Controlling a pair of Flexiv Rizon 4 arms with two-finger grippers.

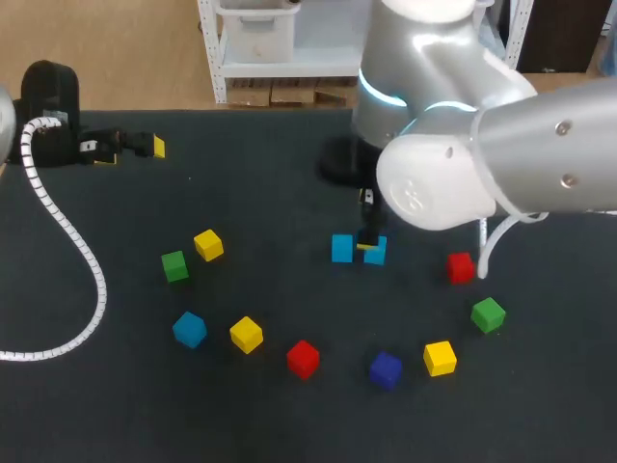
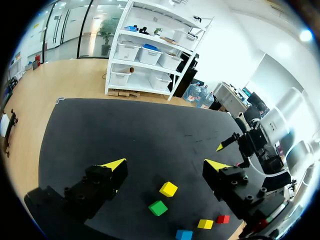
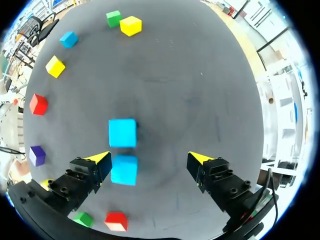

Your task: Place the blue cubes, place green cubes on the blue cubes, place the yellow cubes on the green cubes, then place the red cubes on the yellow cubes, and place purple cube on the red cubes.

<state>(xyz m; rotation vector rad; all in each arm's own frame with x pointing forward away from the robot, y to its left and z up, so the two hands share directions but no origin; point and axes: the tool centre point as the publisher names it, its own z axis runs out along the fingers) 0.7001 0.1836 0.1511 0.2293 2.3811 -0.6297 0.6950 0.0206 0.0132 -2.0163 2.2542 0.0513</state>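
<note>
1. Right arm: yours comes in from the right and bends over the middle of the table, wrist turned down so the fingers point at the dark mat.
2. Right gripper: fingers spread wide with nothing in their hold, hanging low over a pair of blue cubes.
3. Right blue cube: on the mat inside the open span, just beside one finger and well apart from the other.
4. Left blue cube: just left of its partner and ahead of the fingers. The two do not touch.
5. Left gripper: at the far left corner, held slanting down and pointing toward the far edge of the table. Its fingers are wide apart and empty.
6. Left group, each cube lying singly: left green cube just beside the far yellow cube. Nearer you are the third blue cube and the near-left yellow cube.
7. Near arc, each cube lying singly: near red cube, purple cube, near-right yellow cube, right green cube, right red cube.
8. White coiled cable: trails from the left gripper's mount down the left side of the mat.
</note>
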